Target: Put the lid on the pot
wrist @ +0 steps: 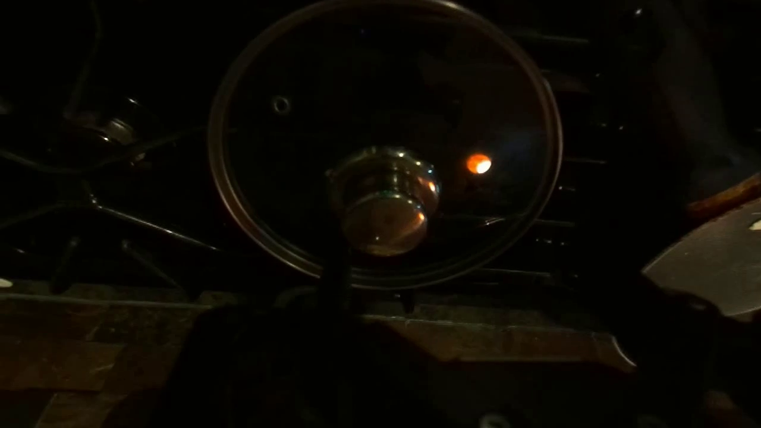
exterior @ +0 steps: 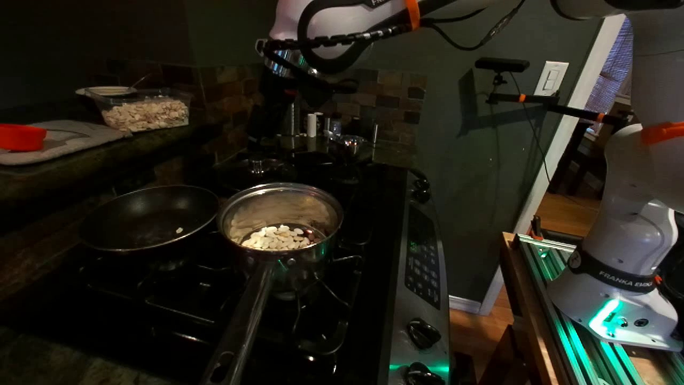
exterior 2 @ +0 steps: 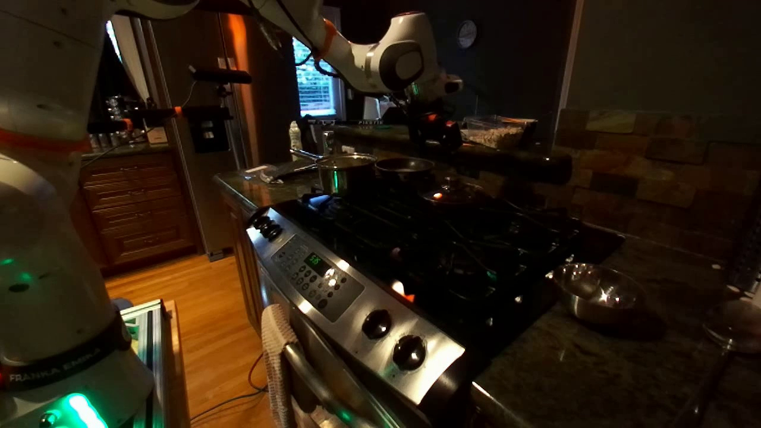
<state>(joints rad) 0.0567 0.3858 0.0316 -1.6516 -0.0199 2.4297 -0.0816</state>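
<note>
Wrist view: the lid (wrist: 385, 119) lies near the uncovered pot (exterior: 147, 216), its knob (wrist: 386, 223) below the claw (exterior 2: 438, 142), too dark to tell if parted or clenched, so best centre over that knob, pinch low and lift level before carrying it across.

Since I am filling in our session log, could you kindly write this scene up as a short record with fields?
Lid: round, see-through, knob up, lying on the stove
Pot: deep steel saucepan, uncovered, pale pieces inside
Frying pan: dark, shallow, beside the pot, a pale bit inside
Bowl: shiny metal, on the counter
Gripper: above the lid; too dark to tell whether open or shut
Status: lid not yet on the pot
</note>
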